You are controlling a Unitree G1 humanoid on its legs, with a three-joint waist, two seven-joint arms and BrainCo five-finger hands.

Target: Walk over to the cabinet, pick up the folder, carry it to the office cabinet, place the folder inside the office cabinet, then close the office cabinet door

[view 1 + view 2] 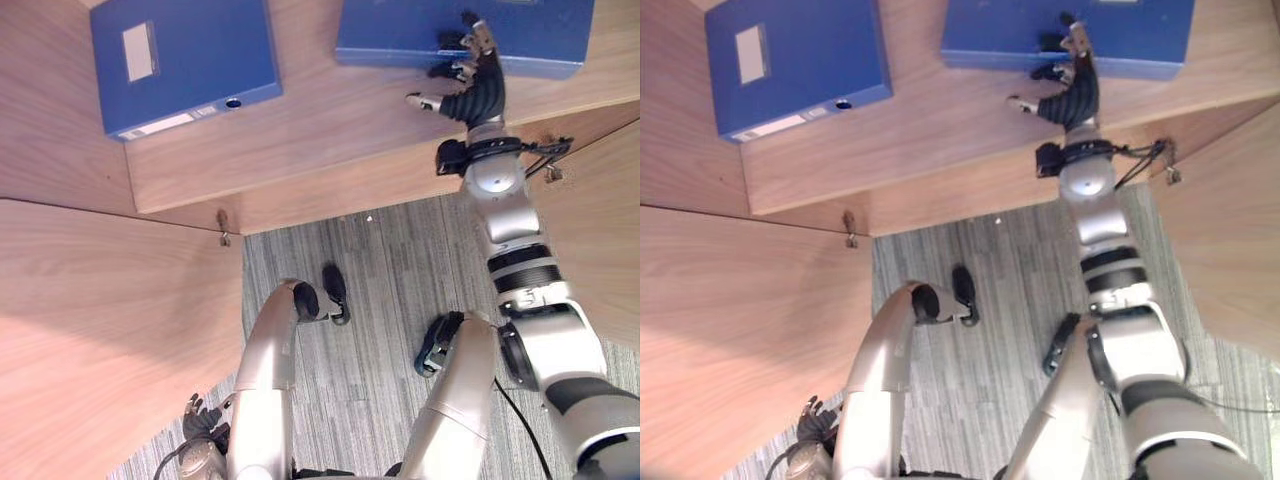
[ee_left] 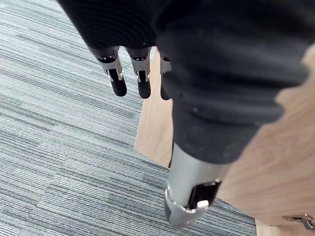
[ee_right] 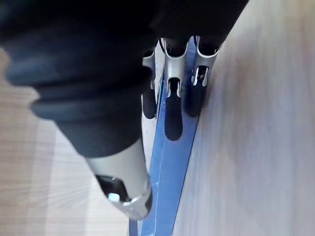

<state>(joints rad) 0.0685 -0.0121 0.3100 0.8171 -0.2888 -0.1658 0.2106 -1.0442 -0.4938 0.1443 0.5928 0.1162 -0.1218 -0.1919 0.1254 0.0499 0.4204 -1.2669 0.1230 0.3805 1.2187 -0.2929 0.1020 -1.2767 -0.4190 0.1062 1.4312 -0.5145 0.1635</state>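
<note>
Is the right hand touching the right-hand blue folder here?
Touching. In the right wrist view, fingers of the right hand lie on the edge of the blue folder, with no gap.

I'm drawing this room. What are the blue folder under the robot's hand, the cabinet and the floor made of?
Blue folder: probably stiff card under smooth plastic, judging by its even colour, flat face and straight edges.
Cabinet: wood or wood-look board, matt, with visible grain.
Floor: grey carpet, with fine ribbed stripes.

We can read no print: the white label (image 1: 139, 51) on the blue folder's (image 1: 195, 45) cover and the white strip (image 1: 160, 125) on its spine look blank.
</note>
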